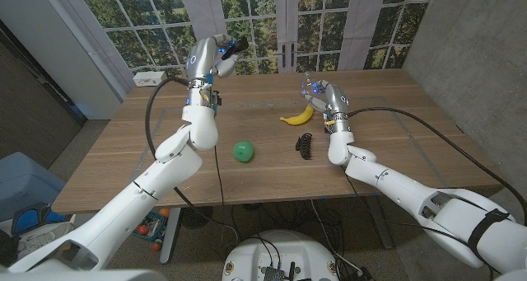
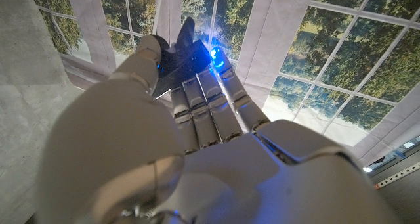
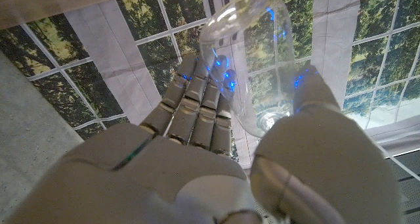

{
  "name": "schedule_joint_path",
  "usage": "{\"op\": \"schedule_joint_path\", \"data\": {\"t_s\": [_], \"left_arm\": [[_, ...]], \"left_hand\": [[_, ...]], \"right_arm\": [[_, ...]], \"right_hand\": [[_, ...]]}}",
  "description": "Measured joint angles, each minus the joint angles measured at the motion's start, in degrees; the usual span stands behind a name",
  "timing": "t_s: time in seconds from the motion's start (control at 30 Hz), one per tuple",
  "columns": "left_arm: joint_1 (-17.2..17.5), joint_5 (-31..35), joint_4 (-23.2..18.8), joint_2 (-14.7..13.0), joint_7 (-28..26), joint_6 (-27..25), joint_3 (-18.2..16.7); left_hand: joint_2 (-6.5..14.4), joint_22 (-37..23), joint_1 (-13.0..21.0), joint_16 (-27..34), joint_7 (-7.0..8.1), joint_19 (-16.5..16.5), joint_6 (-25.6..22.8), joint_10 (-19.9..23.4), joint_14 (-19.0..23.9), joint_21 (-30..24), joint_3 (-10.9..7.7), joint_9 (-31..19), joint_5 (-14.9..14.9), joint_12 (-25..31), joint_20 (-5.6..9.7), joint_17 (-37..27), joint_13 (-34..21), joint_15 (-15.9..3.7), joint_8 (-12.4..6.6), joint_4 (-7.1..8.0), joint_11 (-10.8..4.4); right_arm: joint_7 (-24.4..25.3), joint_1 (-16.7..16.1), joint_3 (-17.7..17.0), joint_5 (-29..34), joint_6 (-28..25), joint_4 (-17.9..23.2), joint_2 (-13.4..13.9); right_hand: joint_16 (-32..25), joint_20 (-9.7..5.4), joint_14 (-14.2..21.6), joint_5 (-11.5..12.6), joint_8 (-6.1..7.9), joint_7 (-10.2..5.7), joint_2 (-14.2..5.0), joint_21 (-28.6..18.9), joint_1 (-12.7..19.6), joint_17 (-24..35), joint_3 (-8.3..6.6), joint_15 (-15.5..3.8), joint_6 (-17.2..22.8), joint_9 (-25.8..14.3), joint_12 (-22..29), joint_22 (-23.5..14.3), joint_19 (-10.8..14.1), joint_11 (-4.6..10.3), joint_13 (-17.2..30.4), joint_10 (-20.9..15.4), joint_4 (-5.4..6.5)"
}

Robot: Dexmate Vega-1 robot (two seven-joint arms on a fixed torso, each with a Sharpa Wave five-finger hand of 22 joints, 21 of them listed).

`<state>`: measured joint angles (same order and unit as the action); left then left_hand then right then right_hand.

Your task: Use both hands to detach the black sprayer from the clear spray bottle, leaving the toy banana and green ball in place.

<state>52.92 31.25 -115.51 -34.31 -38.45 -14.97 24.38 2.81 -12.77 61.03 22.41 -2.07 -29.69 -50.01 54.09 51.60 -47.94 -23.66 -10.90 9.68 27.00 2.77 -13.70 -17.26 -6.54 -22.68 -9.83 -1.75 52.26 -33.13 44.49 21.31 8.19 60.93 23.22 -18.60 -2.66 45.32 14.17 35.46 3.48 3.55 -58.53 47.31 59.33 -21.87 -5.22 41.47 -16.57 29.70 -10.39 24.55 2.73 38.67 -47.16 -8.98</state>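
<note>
The head view looks down from above the robot over both arms and the wooden table point(image 1: 263, 178), facing a wall of windows point(image 1: 247, 17) beyond the far edge; it stands well back and takes in the whole tabletop. The left wrist view sits very near the palm of the left hand point(image 2: 197, 152), looking along the fingers toward the windows point(image 2: 308, 60); the hand covers most of the picture. The right wrist view sits equally near the palm of the right hand point(image 3: 216, 165), also facing the windows point(image 3: 144, 20). All three views share the windows; the head view also shows the left hand point(image 1: 212, 58) and the right hand point(image 1: 325, 100).
</note>
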Motion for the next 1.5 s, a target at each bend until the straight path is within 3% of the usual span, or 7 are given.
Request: {"op": "schedule_joint_path", "data": {"t_s": [0.3, 0.87, 1.17, 1.43, 1.47, 1.5], "left_arm": [[0.9, 2.6, -0.7, -0.9, 0.9, -4.6, 0.5], [1.4, 4.8, 2.2, -1.8, 0.6, -9.3, 3.0], [1.5, 5.3, 3.3, -2.5, 1.1, -11.4, 4.3], [1.5, 6.0, 3.3, -2.6, 2.4, -13.3, 4.4], [1.1, 6.2, 4.0, -3.5, 2.7, -13.7, 6.0], [1.1, 6.3, 4.0, -3.5, 2.8, -13.8, 6.0]], "left_hand": [[0.0, 0.0, 0.0, 0.0, -0.07, 0.6, -0.1, 0.1, 0.0, -0.8, 0.08, 0.0, 0.0, -0.2, 0.00, 0.1, 0.0, 0.01, 0.00, 0.06, -0.06], [0.0, 0.0, 0.0, -0.4, -0.06, 0.6, -0.1, 1.1, 0.0, -1.7, 0.66, 0.0, 0.0, -1.1, 0.00, 0.1, 0.6, -0.01, -0.23, -0.15, 0.12], [-0.2, 0.3, 0.2, -0.9, -0.06, 0.7, -0.1, 1.1, 0.0, -2.1, 0.94, 0.0, 0.0, -1.4, -0.13, 0.4, 0.8, 0.00, -0.35, -0.20, 0.12], [-0.3, 0.3, 0.3, -1.4, -0.08, 1.2, -0.1, 1.1, -0.3, -2.5, 1.07, -0.1, -0.1, -1.7, -0.01, 0.7, 1.4, -0.23, -0.39, -0.23, 0.12], [-0.3, 0.5, 0.3, -1.6, 0.06, 1.2, -0.8, 1.9, -0.3, -2.5, 1.07, -0.1, -0.1, -1.8, -0.01, 0.7, 1.6, -0.23, -0.39, -0.23, -0.05], [-0.5, 0.5, 0.5, -1.6, -0.01, 1.2, -1.0, 2.0, -0.3, -2.5, 1.14, -0.1, -0.2, -2.0, -0.01, 0.8, 1.7, -0.23, -0.39, -0.31, 0.01]], "right_arm": [[0.0, -2.1, -1.9, -0.9, -2.4, 2.6, 1.5], [-7.4, -5.9, -5.0, -3.3, -16.0, 12.8, 6.4], [-12.8, -6.6, -4.5, -1.1, -24.8, 18.6, 9.6], [-13.3, -6.4, -2.8, -0.8, -25.5, 23.8, 12.5], [-20.0, -6.3, -2.4, 3.2, -34.3, 24.7, 13.0], [-20.0, -6.2, -2.2, 3.2, -34.3, 25.0, 13.2]], "right_hand": [[2.3, 0.18, -2.9, 0.0, -0.70, 0.00, 0.37, 0.0, 0.4, -1.9, -0.13, 0.82, 0.0, 2.1, -3.6, 0.0, -1.5, 0.08, -1.3, 0.1, -0.13], [4.5, 0.31, -7.2, -0.2, -1.37, 0.00, 0.37, 0.0, 0.4, -3.9, -0.13, 1.64, 0.0, 3.8, -6.5, 0.3, -3.2, 0.08, -1.8, 0.1, -0.12], [4.9, 0.31, -7.7, -0.2, -1.44, 0.00, 0.75, 0.0, 0.8, -4.6, -0.12, 1.54, 0.0, 4.3, -7.3, 0.3, -3.2, 0.08, -2.2, 0.1, -0.12], [5.3, 0.31, -8.0, 0.0, -1.89, 0.00, 0.83, 0.5, 0.8, -5.8, -0.62, 1.85, 0.0, 4.9, -7.8, 0.3, -3.2, 0.08, -2.6, 0.1, -0.61], [5.3, 0.20, -8.0, 0.0, -2.02, 0.00, 0.83, 0.5, 0.8, -6.0, -0.74, 1.81, 0.0, 4.9, -8.1, 0.5, -3.3, 0.08, -2.6, 0.1, -0.73], [5.3, 0.08, -8.2, 0.0, -2.05, 0.00, 0.83, 0.5, 0.8, -6.2, -0.86, 1.60, 0.0, 4.9, -8.1, 0.5, -3.4, 0.08, -2.6, 0.1, -0.85]]}}
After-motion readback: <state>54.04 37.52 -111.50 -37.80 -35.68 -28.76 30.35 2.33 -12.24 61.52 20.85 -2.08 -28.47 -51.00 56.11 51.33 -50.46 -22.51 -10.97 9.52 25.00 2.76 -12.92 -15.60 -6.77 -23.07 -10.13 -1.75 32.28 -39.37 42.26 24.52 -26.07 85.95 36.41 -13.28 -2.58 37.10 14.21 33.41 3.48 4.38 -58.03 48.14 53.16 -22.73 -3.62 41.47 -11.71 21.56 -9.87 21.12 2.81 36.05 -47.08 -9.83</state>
